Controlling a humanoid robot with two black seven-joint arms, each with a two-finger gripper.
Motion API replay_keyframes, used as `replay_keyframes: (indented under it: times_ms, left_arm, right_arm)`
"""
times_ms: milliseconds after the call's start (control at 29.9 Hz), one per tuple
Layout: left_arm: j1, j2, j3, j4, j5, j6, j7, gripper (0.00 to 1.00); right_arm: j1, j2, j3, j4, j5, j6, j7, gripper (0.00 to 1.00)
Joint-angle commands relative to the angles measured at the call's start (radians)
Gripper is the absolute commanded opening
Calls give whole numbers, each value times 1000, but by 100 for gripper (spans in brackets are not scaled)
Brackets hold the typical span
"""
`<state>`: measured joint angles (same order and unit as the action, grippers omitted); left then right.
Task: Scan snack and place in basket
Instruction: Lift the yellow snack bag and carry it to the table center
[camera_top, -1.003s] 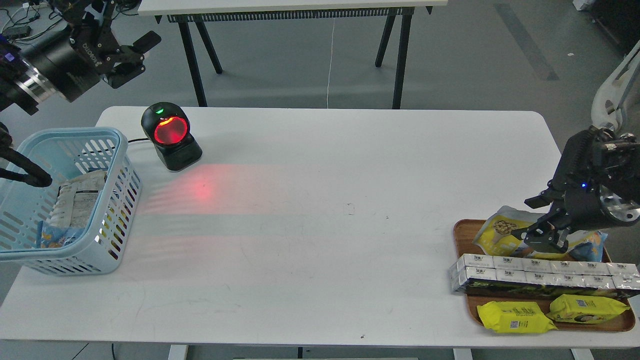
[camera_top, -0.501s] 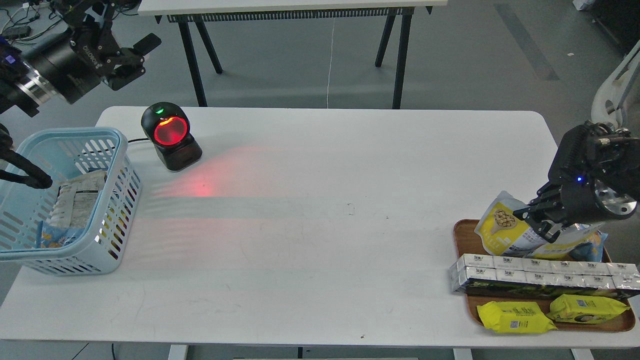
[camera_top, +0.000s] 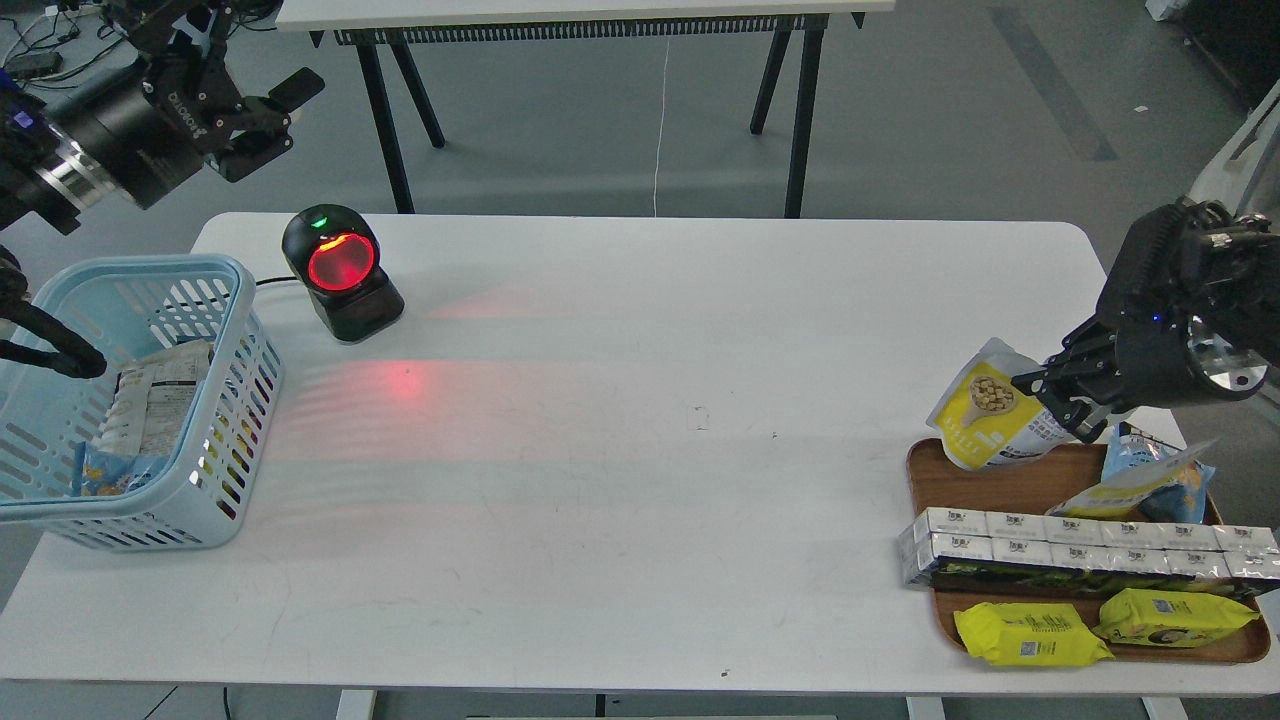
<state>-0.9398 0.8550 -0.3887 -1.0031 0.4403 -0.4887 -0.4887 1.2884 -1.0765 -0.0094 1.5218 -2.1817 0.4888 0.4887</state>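
Observation:
The snack (camera_top: 985, 410), a yellow and white pouch with a picture of round beige pieces, hangs tilted above the left end of the brown wooden tray (camera_top: 935, 470). My right gripper (camera_top: 1055, 395) is shut on its right edge and holds it clear of the tray. The light blue basket (camera_top: 200, 290) stands at the table's left edge with a few packs inside. My left gripper (camera_top: 275, 115) is raised above and behind the basket, its fingers spread and empty.
A black scanner (camera_top: 340, 270) with a red glowing window stands right of the basket and casts red light on the table. The tray holds a blue-and-yellow bag (camera_top: 1150, 480), a row of silver cartons (camera_top: 1080, 550) and two flat yellow packs (camera_top: 1030, 635).
My right gripper closed on the snack and lifted it up and to the left off the tray. The left arm barely moved.

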Motion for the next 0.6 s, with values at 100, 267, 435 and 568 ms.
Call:
replay_keyframes:
  times_ms: [100,267,435,568]
  left_arm:
    - [-1,7,-1,0,0,0,0,99]
    - [1,41,-1,0,-2,0,0,99]
    - [-1,45,-1,0,-8,0,0,99]
    - [1,52,-1,1,-12,0,0,99]
  right_arm:
    - [38,87,86,8,0,0,0,0]
    - [123,223,86,8,0,0,0,0]
    - [147,377,77,11,0,0,0,0]
    - [149,490,49,9,0,0,0,0]
